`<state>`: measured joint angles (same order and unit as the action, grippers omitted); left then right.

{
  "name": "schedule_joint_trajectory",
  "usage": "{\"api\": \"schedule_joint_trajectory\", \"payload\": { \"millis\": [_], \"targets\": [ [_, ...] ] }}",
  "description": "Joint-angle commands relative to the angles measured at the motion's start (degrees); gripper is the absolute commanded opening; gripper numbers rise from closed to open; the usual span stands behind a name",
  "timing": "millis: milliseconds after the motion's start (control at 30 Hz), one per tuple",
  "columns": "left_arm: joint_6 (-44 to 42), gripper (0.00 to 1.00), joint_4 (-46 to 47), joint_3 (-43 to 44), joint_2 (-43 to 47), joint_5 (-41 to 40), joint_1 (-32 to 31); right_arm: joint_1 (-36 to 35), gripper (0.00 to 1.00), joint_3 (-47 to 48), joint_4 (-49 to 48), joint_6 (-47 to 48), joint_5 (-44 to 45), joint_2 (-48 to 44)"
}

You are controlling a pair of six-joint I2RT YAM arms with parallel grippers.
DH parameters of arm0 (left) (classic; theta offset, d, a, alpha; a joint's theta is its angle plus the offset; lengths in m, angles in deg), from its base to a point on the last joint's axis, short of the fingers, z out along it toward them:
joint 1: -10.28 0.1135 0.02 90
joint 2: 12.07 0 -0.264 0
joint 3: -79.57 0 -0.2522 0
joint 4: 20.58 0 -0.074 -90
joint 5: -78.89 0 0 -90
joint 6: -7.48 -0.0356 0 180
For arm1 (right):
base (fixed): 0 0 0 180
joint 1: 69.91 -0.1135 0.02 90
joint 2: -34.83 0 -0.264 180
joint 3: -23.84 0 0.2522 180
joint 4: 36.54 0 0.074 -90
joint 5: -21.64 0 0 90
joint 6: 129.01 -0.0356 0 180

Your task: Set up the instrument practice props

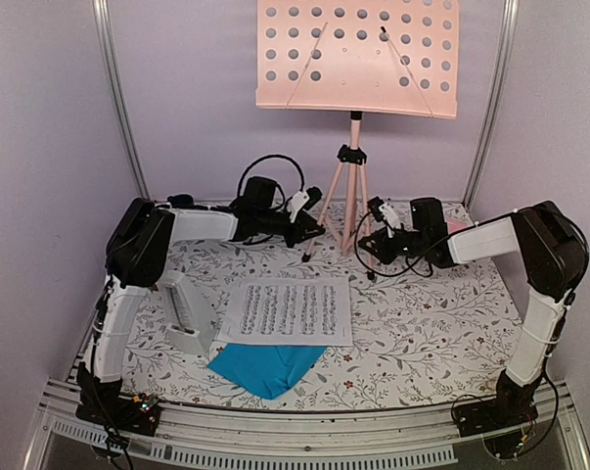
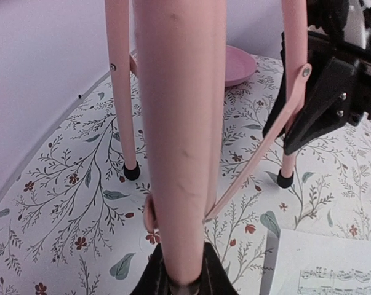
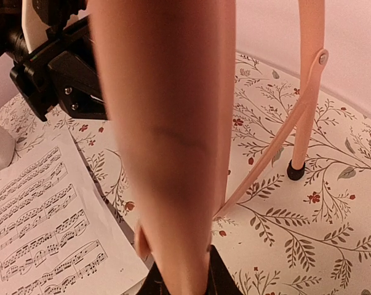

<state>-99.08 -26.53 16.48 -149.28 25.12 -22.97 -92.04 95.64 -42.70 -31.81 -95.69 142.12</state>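
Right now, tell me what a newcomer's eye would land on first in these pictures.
The pink music stand, its hole-punched tray towering at the back centre, dominates. Both arms reach in to it: the left gripper and the right gripper are each shut on a tripod leg. Near the front lies a white sheet of music overlapping a bright blue sheet, with a white metronome to its left.

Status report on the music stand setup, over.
Left gripper and right gripper shut on pink music stand legs. Stand upright. White sheet, blue sheet on table.
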Motion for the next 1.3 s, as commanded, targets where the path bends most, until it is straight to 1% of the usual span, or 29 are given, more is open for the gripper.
{"api": "schedule_joint_trajectory", "payload": {
  "millis": [0,133,533,800,1000,1267],
  "targets": [
    [-0.1,0.00,-1.6,-2.5,3.5,-0.7,0.9,1.4,0.00,-1.5,1.6,-6.7,1.9,-1.3],
    [0.1,0.00,0.0,-6.6,5.8,-2.1,1.5,1.3,0.00,-3.2,2.6,-8.8,3.5,-3.8],
    [2.6,0.00,2.8,-18.8,13.1,-5.9,6.2,1.4,0.00,-11.8,6.5,-12.0,5.2,-11.1],
    [4.2,0.00,3.8,-24.5,15.5,-8.7,9.0,1.3,0.00,-16.8,7.8,-13.9,6.3,-14.6],
    [4.5,0.00,3.7,-26.0,15.9,-11.3,12.4,-0.4,0.00,-19.1,8.1,-14.3,7.2,-16.0],
    [5.3,0.00,1.1,-23.6,13.5,-13.4,15.4,-3.1,0.00,-18.2,11.1,-13.7,8.9,-16.0]
  ]
}}
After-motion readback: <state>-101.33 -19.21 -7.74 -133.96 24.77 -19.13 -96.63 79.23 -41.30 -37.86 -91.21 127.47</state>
